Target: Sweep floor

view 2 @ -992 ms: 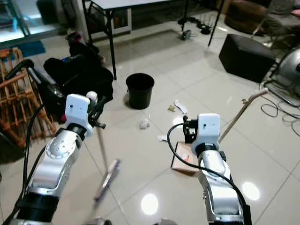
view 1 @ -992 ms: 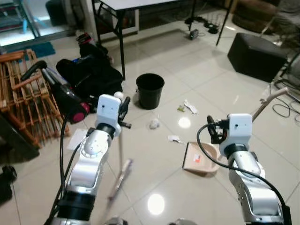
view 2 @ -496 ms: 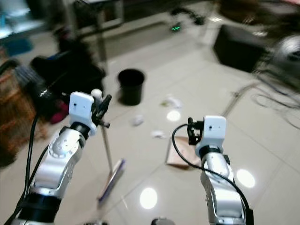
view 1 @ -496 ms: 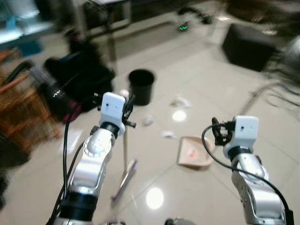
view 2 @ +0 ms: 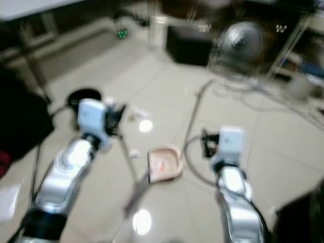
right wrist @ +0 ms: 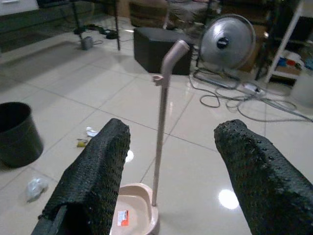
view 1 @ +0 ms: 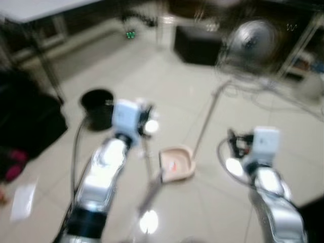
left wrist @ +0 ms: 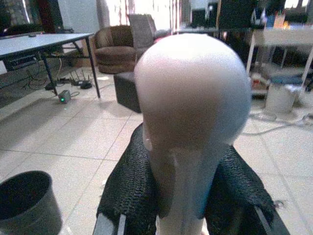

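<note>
The left gripper (left wrist: 188, 196) has its black fingers closed around the rounded white top of a pale broom handle (left wrist: 190, 112), whose shaft slants down to the glossy beige tile floor (right wrist: 122, 93) just beside a beige plastic dustpan with a tall upright handle (right wrist: 132, 215). The right gripper (right wrist: 168, 166) hangs to the right of the dustpan, fingers spread wide and holding nothing. A round black bin (right wrist: 17, 132) stands beyond the dustpan, with paper scraps (right wrist: 88, 132) lying between them.

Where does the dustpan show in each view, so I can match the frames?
Left eye: dustpan at centre, between the arms.
Right eye: centre, slightly left.
Left wrist: not seen.
Right wrist: bottom centre, between the right claw's fingers.
Shared landmark: black bin.
</note>
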Robot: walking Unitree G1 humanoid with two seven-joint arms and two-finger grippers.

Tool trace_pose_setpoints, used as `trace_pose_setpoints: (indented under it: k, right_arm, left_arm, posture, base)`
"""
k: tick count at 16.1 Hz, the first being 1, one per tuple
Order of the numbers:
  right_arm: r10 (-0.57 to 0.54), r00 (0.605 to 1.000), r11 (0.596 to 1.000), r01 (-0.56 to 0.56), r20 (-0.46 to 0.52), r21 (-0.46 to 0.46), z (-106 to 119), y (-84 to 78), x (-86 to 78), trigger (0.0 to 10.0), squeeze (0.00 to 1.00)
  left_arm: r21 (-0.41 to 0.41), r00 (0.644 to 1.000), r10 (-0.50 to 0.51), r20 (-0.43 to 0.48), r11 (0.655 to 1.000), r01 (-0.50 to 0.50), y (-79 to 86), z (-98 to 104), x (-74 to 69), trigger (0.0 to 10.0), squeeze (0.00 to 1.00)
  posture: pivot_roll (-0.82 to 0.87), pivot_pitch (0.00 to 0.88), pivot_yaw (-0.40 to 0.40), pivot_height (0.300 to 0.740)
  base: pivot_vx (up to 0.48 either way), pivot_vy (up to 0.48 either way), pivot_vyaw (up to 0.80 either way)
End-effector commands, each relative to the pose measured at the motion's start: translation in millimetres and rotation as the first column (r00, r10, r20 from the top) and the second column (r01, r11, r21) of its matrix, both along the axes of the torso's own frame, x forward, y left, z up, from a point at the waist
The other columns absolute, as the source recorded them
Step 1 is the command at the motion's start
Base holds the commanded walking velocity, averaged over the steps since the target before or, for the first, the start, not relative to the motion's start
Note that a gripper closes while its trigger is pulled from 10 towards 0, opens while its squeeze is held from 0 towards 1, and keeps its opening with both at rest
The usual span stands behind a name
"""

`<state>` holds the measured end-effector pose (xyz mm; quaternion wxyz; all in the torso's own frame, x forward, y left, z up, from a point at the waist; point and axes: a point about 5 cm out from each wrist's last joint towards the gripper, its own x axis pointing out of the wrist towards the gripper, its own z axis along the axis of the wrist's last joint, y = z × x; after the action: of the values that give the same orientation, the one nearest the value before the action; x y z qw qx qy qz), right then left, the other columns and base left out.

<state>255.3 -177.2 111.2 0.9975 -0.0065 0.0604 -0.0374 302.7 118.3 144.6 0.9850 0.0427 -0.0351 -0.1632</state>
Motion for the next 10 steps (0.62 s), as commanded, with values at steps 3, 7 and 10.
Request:
trace_pose_setpoints:
  k: [3,7,10]
  right_arm:
    - [-0.019,1.000,1.000,0.019,-0.001,-0.019,1.4,-9.3,0.1,10.0,0.00]
    - [0.040,0.999,0.999,-0.040,0.012,0.000,2.5,-1.1,1.1,10.0,0.00]
    - [0.054,0.999,0.998,-0.054,0.007,-0.022,0.6,-1.4,1.4,10.0,0.00]
  left_arm:
    - [0.010,0.999,-0.020,0.039,1.000,0.019,-4.5,9.3,1.5,10.0,0.00]
    - [0.007,0.999,0.002,0.033,1.000,-0.002,0.2,9.0,2.7,10.0,0.00]
    - [0.001,0.999,0.029,0.028,1.000,-0.029,5.3,7.7,1.2,10.0,0.00]
  posture:
    - [-0.08,0.062,0.015,0.740]
    - [-0.09,0.066,0.017,0.740]
    - [-0.08,0.070,0.007,0.740]
  base:
    - [0.311,0.000,0.00]
    - [0.313,0.000,0.00]
    - [0.322,0.000,0.00]
